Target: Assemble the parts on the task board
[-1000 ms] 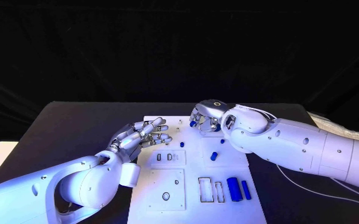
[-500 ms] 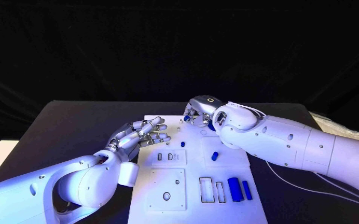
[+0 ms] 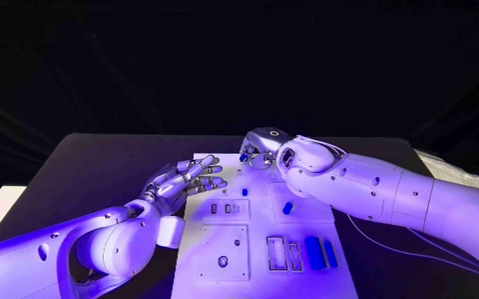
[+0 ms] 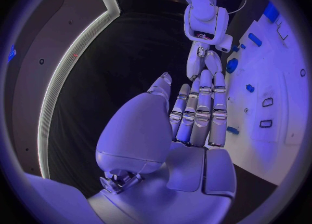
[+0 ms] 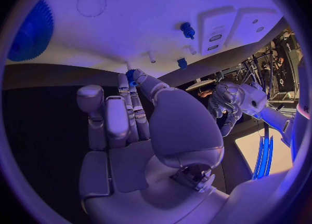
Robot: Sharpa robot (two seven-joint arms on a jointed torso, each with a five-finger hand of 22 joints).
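Left hand (image 3: 187, 178): fingers spread, holding nothing, hovering at the task board's (image 3: 261, 271) left edge; best kept clear there. Right hand (image 3: 261, 148): near the board's far edge, pinching a small blue part (image 3: 243, 156). Should come down upright over its seat, slowly, loosening only once seated.

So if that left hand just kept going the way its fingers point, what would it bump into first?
Probably the silver right hand: the left hand has its fingers aimed at it across the white plastic task board. Depth is unclear, so it might pass by.
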